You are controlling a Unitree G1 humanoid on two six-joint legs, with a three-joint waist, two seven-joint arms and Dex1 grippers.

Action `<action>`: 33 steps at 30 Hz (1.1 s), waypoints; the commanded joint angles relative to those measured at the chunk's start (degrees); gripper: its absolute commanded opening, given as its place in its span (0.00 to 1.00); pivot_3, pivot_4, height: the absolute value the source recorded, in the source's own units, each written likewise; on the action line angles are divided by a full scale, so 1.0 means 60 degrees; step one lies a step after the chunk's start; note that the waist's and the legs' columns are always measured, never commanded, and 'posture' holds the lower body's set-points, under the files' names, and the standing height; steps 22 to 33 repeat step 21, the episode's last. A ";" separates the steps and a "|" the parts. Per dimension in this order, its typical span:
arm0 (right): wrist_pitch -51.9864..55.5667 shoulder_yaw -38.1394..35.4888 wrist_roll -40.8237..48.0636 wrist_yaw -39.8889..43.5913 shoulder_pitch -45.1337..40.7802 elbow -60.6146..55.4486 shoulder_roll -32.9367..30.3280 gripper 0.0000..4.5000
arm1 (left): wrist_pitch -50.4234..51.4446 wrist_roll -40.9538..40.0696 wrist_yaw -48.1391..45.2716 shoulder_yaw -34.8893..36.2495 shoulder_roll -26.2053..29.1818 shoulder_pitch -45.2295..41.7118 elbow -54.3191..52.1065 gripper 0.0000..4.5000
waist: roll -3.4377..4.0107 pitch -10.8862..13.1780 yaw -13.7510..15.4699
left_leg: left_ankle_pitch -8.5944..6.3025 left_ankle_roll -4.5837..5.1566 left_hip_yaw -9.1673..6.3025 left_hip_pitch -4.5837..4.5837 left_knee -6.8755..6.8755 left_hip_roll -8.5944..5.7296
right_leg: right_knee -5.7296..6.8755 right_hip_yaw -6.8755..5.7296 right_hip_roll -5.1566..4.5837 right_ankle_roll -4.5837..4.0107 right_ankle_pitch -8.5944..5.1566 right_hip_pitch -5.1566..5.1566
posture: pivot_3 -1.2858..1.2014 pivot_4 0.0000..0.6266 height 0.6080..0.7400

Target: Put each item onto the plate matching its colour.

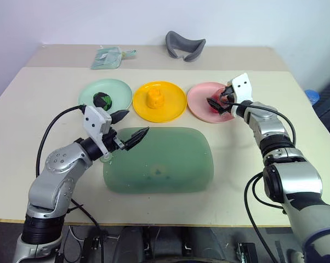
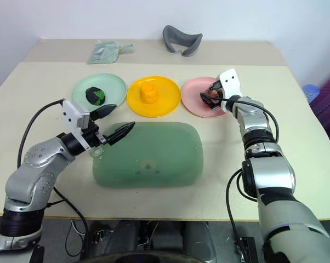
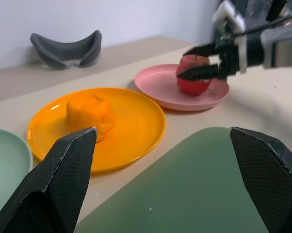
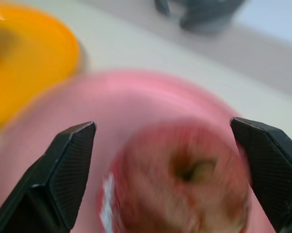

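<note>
Three plates stand in a row at the back of the table. The dark green-and-black ball (image 1: 103,99) lies on the mint green plate (image 1: 118,87). On the yellow plate (image 1: 173,107) sits the lumpy yellow-orange item (image 1: 154,99). The red-pink apple (image 3: 192,85) rests on the pink plate (image 1: 200,104), and my right gripper (image 1: 218,102) stands open around it, one finger on each side. My left gripper (image 1: 131,127) is open and empty, hovering over the far left corner of the green mat, pointing toward the plates.
A large translucent green mat (image 1: 159,159) lies in the middle of the table in front of the plates. A grey curved object (image 1: 185,46) and a small green packet (image 1: 107,56) sit at the far edge. A blue object (image 1: 312,96) shows past the table's right side.
</note>
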 commanded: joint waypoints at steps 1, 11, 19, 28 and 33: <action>0.1244 -0.0562 0.1045 0.0847 0.1346 -0.3747 -0.0603 1.00 | -0.0573 0.0266 -0.0026 0.0420 0.0097 0.0298 -0.0005 1.00 | 0.0001 -0.0001 0.0085 | 0.0000 0.0000 0.0000 0.0000 -0.0005 -0.0001 | -0.0004 -0.0001 -0.0003 0.0000 0.0000 0.0001 | 0.52 0.24 1.00; 0.3415 -0.2375 0.2806 0.1123 0.8418 -1.1674 -0.1522 1.00 | -0.1638 -0.0380 -0.1740 0.1680 0.0665 0.2112 0.0432 1.00 | 0.0003 -0.0005 0.0101 | -0.0002 -0.0002 0.0000 0.0006 -0.0008 -0.0007 | -0.0010 -0.0001 -0.0002 0.0000 0.0000 0.0009 | 0.52 0.24 1.00; 0.2267 -0.3892 0.3315 0.1560 1.1175 -1.1824 -0.1146 1.00 | -0.1452 -0.0907 -0.2752 0.2545 0.1539 0.3050 0.0409 1.00 | -0.0003 -0.0009 0.0081 | -0.0003 -0.0002 -0.0004 0.0045 -0.0011 -0.0010 | -0.0015 -0.0002 0.0002 -0.0002 -0.0001 0.0048 | 0.52 0.24 1.00; 0.1964 -0.4066 0.3349 0.1672 1.1388 -1.1637 -0.1105 1.00 | -0.1353 -0.0983 -0.2951 0.2579 0.1710 0.3245 0.0370 1.00 | -0.0003 -0.0009 0.0081 | -0.0003 -0.0002 -0.0003 0.0058 -0.0016 -0.0010 | -0.0018 0.0000 0.0001 -0.0003 -0.0001 0.0059 | 0.52 0.24 1.00; 0.1964 -0.4066 0.3349 0.1672 1.1388 -1.1637 -0.1105 1.00 | -0.1353 -0.0983 -0.2951 0.2579 0.1710 0.3245 0.0370 1.00 | -0.0003 -0.0009 0.0081 | -0.0003 -0.0002 -0.0003 0.0058 -0.0016 -0.0010 | -0.0018 0.0000 0.0001 -0.0003 -0.0001 0.0059 | 0.52 0.24 1.00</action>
